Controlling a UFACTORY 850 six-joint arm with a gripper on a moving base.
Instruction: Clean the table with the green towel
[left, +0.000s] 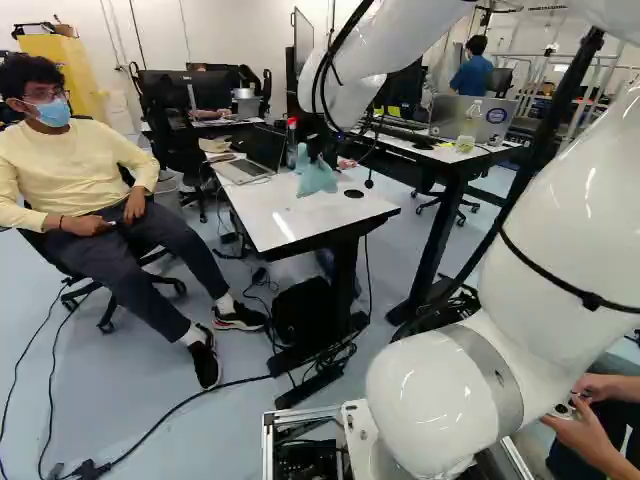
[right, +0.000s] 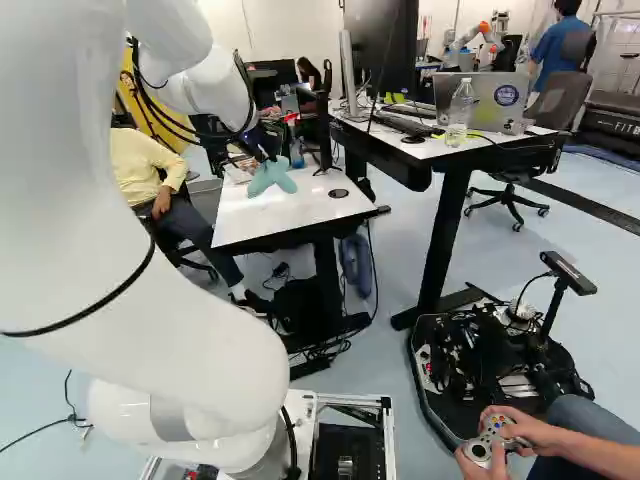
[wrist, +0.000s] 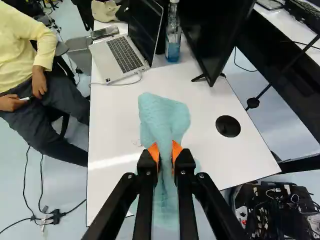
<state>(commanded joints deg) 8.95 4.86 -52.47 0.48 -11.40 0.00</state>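
In the right base view my gripper (right: 262, 152) is over the white table (right: 240, 218), angled downward. The light blue-green towel (right: 270, 178) hangs from it with its ends spread out. The wrist view shows the gripper (wrist: 165, 154) shut on the towel (wrist: 164, 117), its orange pads pinching the bunched cloth from two sides. One part of the towel fans out ahead of the fingers and another drapes beneath them. Whether the cloth touches the tabletop I cannot tell.
An open laptop (wrist: 120, 55), a bottle with blue liquid (wrist: 173, 35) and a monitor (wrist: 215, 37) stand on the table's far part. A round black grommet (wrist: 228, 126) lies beside the towel. A seated person is close to the table's side. A second desk (right: 455, 150) adjoins.
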